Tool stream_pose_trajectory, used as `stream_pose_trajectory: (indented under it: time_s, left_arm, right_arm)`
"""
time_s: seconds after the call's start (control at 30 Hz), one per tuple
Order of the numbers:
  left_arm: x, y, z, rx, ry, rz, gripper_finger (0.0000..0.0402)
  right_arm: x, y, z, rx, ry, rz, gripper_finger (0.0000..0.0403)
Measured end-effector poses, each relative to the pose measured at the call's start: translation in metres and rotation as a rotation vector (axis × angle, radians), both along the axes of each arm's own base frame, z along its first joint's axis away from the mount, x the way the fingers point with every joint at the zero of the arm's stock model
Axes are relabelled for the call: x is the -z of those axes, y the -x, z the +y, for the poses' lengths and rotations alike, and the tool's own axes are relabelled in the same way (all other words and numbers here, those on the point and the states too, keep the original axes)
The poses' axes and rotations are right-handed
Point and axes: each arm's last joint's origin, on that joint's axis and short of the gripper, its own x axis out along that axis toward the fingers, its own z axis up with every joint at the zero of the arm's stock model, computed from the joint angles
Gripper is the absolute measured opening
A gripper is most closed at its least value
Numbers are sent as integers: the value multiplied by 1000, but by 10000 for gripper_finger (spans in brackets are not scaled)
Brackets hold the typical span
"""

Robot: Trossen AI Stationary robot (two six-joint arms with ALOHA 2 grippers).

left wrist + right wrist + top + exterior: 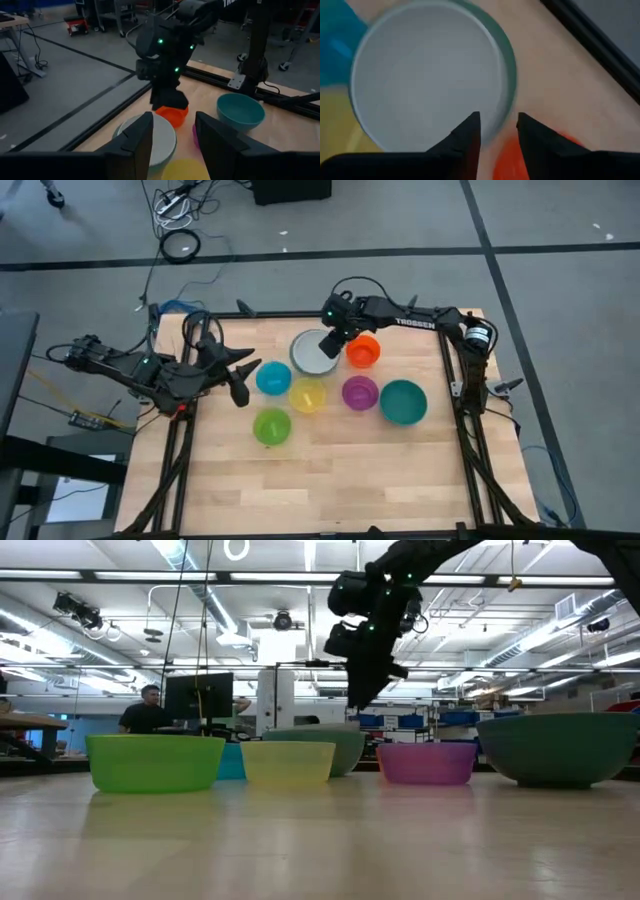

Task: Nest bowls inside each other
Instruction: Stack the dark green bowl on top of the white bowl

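Observation:
A white bowl (425, 75) sits nested inside the sage-green bowl (315, 352) at the table's far middle. The orange bowl (363, 351) stands just to its right. In front of them stand the blue (273, 378), yellow (308, 394), purple (360, 392), teal (403, 401) and lime-green (271, 426) bowls, each on its base. My right gripper (497, 130) is open, slanting down a little above the nested pair's rim on the orange bowl's side, and the low view shows its fingers clear of the rim. My left gripper (172, 135) is open and holds nothing, raised left of the blue bowl.
A black frame rail (300, 315) runs along the table's far edge close behind the nested bowls. Bare wood (330, 480) fills the table's near half. A person (148, 708) sits at a desk in the room beyond.

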Motion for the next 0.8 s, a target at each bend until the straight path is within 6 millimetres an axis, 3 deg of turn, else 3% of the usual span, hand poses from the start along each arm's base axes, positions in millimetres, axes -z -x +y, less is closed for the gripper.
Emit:
stream_pose_trajectory:
  time_s: [0.13,0.27,0.4,0.5,0.6,0.8]
  left_arm:
    - [1,4,1,31,20,13,157]
    - [6,13,2,50,85,53,157]
    - [16,19,1,31,137,99,157]
    - [22,19,-2,32,147,109,157]
    - [27,17,-4,25,150,111,157]
    - [34,13,-8,29,186,82,157]
  right_arm:
    - [-11,23,16,-10,41,199,130]
    - [-38,56,48,-5,134,426,129]
    - [-72,94,90,18,124,463,128]
    - [-82,122,117,42,75,379,128]
    - [-76,150,134,90,18,329,128]
    - [-23,184,137,166,-122,366,128]
